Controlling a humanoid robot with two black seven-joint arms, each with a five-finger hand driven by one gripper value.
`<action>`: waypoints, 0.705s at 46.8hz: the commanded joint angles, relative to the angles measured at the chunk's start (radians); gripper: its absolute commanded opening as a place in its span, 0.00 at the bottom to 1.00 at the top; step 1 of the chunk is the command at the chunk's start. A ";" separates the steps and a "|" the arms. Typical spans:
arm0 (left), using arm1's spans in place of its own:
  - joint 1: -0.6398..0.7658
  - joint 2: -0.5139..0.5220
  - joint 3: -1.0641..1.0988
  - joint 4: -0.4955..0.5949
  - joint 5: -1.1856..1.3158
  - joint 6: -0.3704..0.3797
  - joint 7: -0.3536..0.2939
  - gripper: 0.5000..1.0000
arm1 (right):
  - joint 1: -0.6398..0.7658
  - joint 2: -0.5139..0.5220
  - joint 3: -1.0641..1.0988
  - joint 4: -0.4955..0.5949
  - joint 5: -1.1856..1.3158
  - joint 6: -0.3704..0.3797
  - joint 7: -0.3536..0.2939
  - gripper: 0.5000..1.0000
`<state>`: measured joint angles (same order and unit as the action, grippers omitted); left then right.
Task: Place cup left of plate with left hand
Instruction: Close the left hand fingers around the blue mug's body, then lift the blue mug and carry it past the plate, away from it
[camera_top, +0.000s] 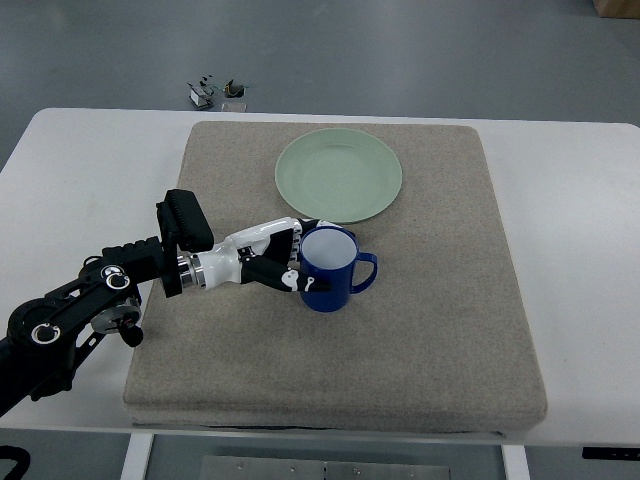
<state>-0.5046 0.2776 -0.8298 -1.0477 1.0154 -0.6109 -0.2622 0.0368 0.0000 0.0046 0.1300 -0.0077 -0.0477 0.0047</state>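
Note:
A dark blue cup (330, 272) with a white inside stands upright on the grey mat, its handle pointing right. It sits just below the pale green plate (339, 175), near the plate's lower edge. My left hand (291, 263) reaches in from the left, its white and black fingers wrapped around the cup's left side. The right arm does not show.
The grey mat (430, 330) covers most of the white table (80, 170). Bare mat lies to the left of the plate. Small metal clips (215, 92) lie on the floor beyond the table's far edge.

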 joint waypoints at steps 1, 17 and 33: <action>0.000 0.002 0.000 -0.001 -0.001 0.000 0.000 0.56 | 0.000 0.000 0.000 0.000 0.000 0.000 0.000 0.87; -0.031 0.002 -0.025 -0.008 -0.014 0.000 -0.006 0.20 | 0.000 0.000 0.000 0.000 0.000 0.000 0.000 0.87; -0.081 0.018 -0.210 0.005 -0.020 0.000 -0.019 0.00 | 0.000 0.000 0.000 0.000 0.000 0.000 0.000 0.87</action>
<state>-0.5746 0.2939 -1.0037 -1.0505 0.9947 -0.6109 -0.2798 0.0367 0.0000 0.0048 0.1304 -0.0076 -0.0473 0.0047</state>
